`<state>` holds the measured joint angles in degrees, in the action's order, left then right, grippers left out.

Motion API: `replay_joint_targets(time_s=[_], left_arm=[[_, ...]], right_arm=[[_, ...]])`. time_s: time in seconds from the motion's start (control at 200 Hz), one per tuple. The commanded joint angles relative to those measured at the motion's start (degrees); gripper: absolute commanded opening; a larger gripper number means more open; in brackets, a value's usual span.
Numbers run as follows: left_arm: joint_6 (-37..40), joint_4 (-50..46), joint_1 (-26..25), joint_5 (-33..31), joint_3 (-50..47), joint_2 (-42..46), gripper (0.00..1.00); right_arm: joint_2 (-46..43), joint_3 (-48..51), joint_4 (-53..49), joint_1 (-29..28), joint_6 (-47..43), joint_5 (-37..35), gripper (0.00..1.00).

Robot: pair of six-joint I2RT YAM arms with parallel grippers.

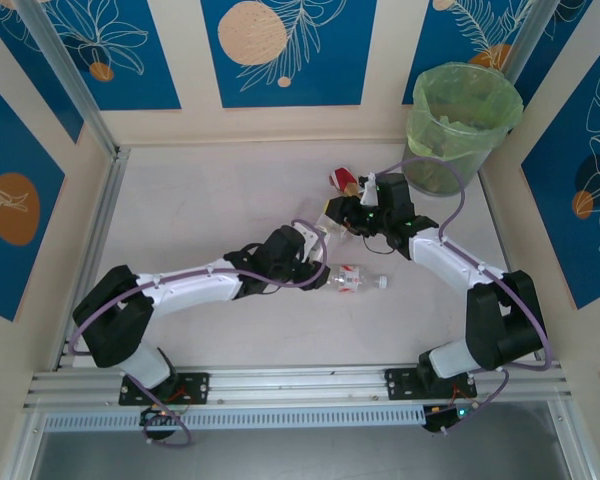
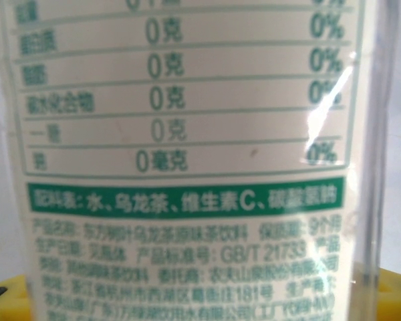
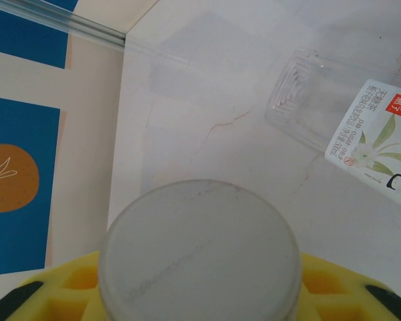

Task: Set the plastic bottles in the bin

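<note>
My left gripper [image 1: 318, 243] is at the table's middle, shut on a plastic bottle with a white label printed in green [image 2: 187, 167]; yellow fingers [image 2: 3, 301] show at either side of it. My right gripper [image 1: 363, 200] is a little further back and to the right, shut on the round white cap [image 3: 200, 254] of the same bottle. A clear bottle with a white label [image 3: 361, 127] shows to the right in the right wrist view. A red-labelled bottle [image 1: 350, 278] lies loose near the left gripper, and a red one [image 1: 339, 180] lies by the right gripper. The bin [image 1: 462, 125] stands at the back right.
Aluminium rails [image 1: 85, 260] edge the table on the left and along the front. Patterned blue walls close in the back and both sides. The bin stands tight in the back right corner, beyond the right arm's elbow [image 1: 505, 310].
</note>
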<state>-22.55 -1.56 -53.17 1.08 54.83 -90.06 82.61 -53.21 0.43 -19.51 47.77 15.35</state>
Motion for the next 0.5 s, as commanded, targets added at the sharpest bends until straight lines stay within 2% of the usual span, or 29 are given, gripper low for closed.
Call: replay_joint_targets(time_s=[0.0, 0.115, 0.295, 0.495], left_arm=[[-0.6, 2.7, -0.8, 0.7, -1.4, 1.9, 0.61], [0.6, 7.2, -0.7, 3.9, -3.9, 3.7, 0.78], [2.1, 6.3, -0.6, 3.5, -3.8, 4.8, 0.99], [1.6, 10.1, -0.3, 2.4, -6.9, 7.4, 1.00]], right_arm=[[-2.2, 0.4, -0.4, -0.3, -0.9, -1.8, 0.00], [-2.6, 0.1, -1.1, -0.2, -1.3, -2.8, 0.00], [-3.1, -1.1, -2.6, 0.0, -2.1, -4.2, 0.00], [-3.5, -1.9, -3.9, 0.7, -3.0, -5.7, 0.00]])
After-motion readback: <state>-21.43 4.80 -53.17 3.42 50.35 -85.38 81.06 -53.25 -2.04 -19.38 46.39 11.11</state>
